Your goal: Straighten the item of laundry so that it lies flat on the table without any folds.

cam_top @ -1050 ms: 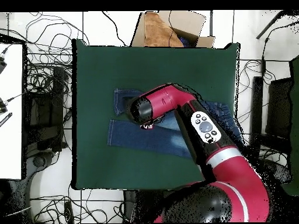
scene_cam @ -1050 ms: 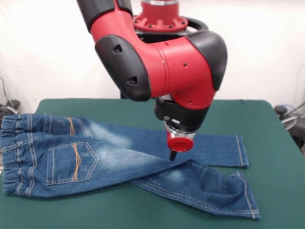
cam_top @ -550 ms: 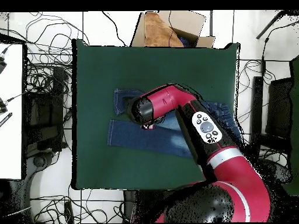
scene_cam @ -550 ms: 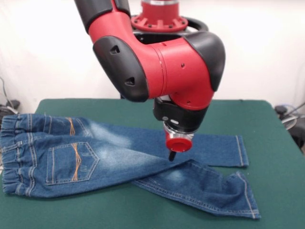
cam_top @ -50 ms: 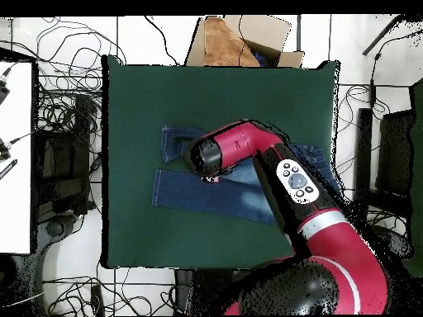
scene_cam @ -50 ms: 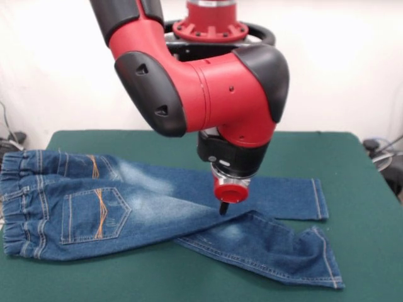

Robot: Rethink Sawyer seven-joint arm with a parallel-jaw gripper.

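One garment: small blue denim jeans [scene_cam @ -50 ms: 126, 207] laid on the green worktop [scene_cam @ -50 ms: 371, 251], back side up, orange stitching seen on both back pockets.
Position: waistband found at the left edge of the front view, legs run out to the right; in the overhead view the jeans [cam_top @ -50 ms: 190, 191] are seen mid-worktop [cam_top @ -50 ms: 132, 107], partly covered by the arm.
Legs: not crossed; the near leg is folded at the knee, its lower part angled down-right beside the far leg, with a fold ridge at the bend. Cuffs are close together.
Waistband: gathered and bunched, not flat.
Arm: red and black, brought down from above over the leg fold.
Hand [scene_cam @ -50 ms: 222, 207]: a dark tip below a red disc, set on or just above the denim at the fold; contact cannot be confirmed.
Hand state: cannot be told, only one narrow tip is shown.
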